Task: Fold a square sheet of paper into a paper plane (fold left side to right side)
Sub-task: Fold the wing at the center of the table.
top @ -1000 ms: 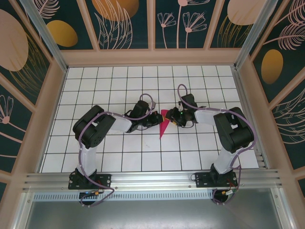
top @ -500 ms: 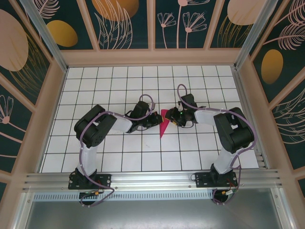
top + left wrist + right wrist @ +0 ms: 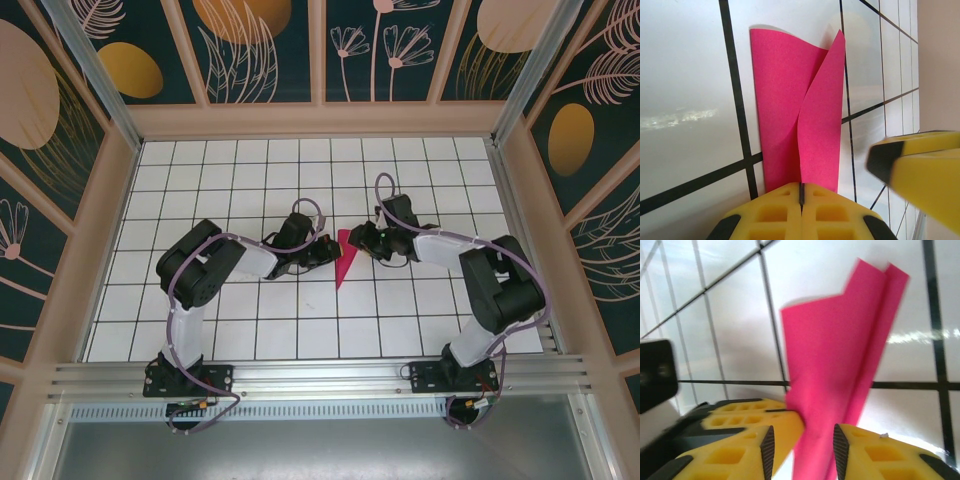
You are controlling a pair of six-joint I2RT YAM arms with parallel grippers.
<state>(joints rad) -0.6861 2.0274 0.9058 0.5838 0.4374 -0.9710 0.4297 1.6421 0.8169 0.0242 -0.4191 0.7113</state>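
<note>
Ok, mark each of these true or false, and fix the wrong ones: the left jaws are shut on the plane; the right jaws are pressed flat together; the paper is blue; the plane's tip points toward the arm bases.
1. The left gripper has its jaws shut on the paper plane. True.
2. The right gripper has its jaws pressed flat together. False: they stand apart, with the folded paper passing between them.
3. The paper is blue. False: it is magenta-pink.
4. In the top view the plane's narrow tip points toward the arm bases, across the white gridded table. True.
</note>
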